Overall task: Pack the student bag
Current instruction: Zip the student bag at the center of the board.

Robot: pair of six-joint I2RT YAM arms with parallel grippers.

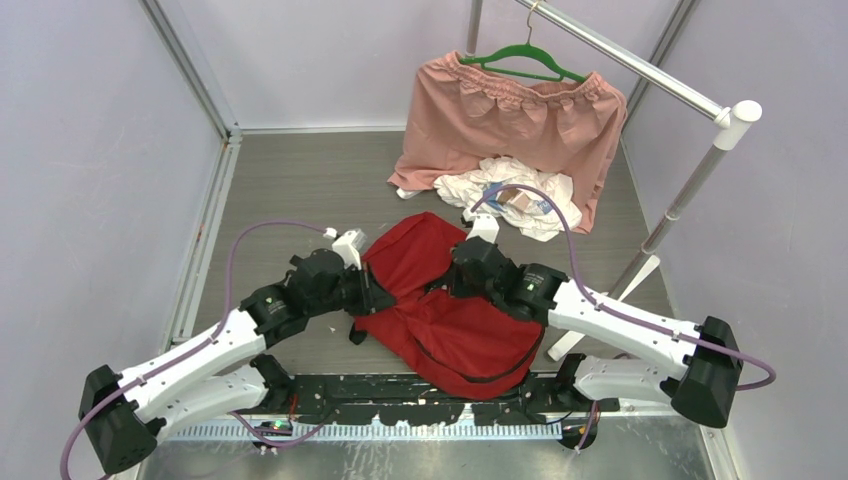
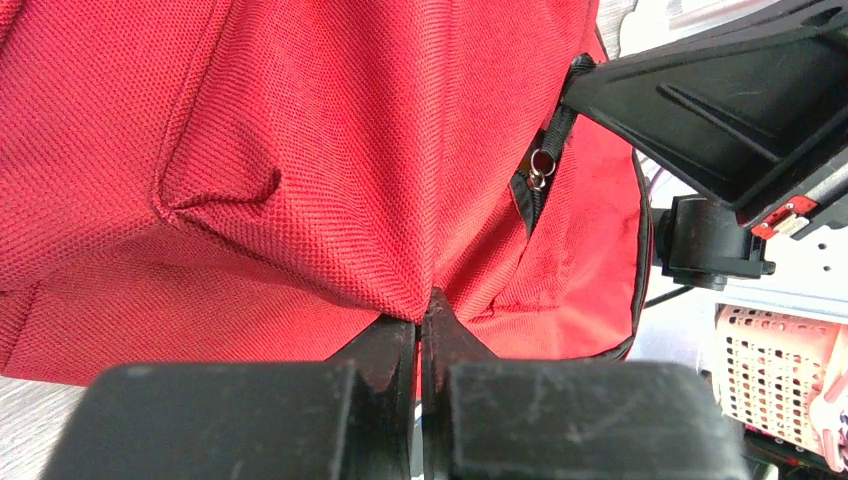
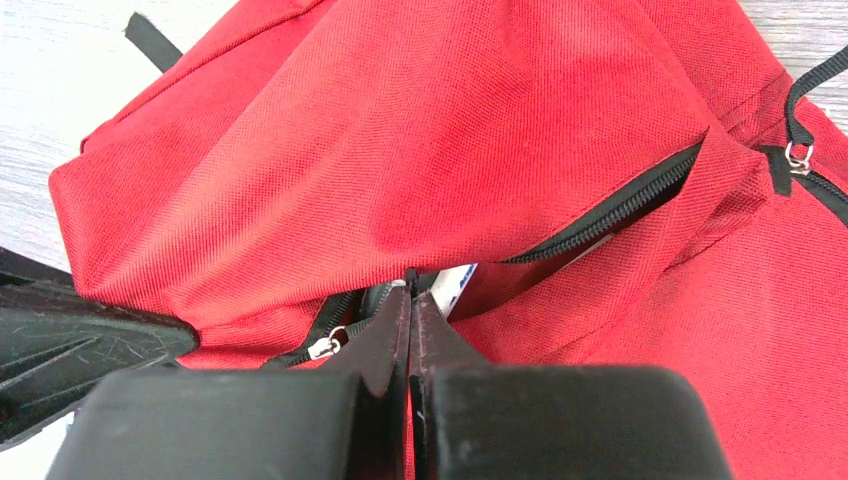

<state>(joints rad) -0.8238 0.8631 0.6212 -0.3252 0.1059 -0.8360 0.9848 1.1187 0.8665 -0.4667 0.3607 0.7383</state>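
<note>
Student bag [image 1: 440, 315]: a large, soft, dark-red woven-fabric backpack with black straps and black zip trim. It lies slumped and creased on the grey wood-grain table [image 1: 300, 180], in the middle of the top view and toward 6 o'clock, just ahead of the arm bases. A black zip curves along its 5 o'clock edge.

In the right wrist view the black zip [image 3: 620, 205] stands partly open. Something white shows in the gap, but I cannot tell what it is. A silver zip pull [image 3: 325, 346] hangs at the 7 o'clock end of the opening.

Left gripper [image 1: 372, 296] is at the bag's 9 o'clock edge. Its jaws are pressed together with no gap, and a peak of red fabric is pinched between the tips [image 2: 422, 312].

Right gripper [image 1: 458, 278] is at the bag's 12 o'clock side. Its jaws are also closed tight, tips meeting on the lip of the zip opening [image 3: 410, 292]. They seem to nip the trim there.

At 12 o'clock beyond the bag, a pale pink gathered garment [image 1: 510, 115] hangs on a green plastic hanger [image 1: 525, 62] from a silver metal rail [image 1: 640, 65]. A crumpled white cloth with printed patches [image 1: 510, 195] lies below the garment, close to the bag's far edge.
</note>
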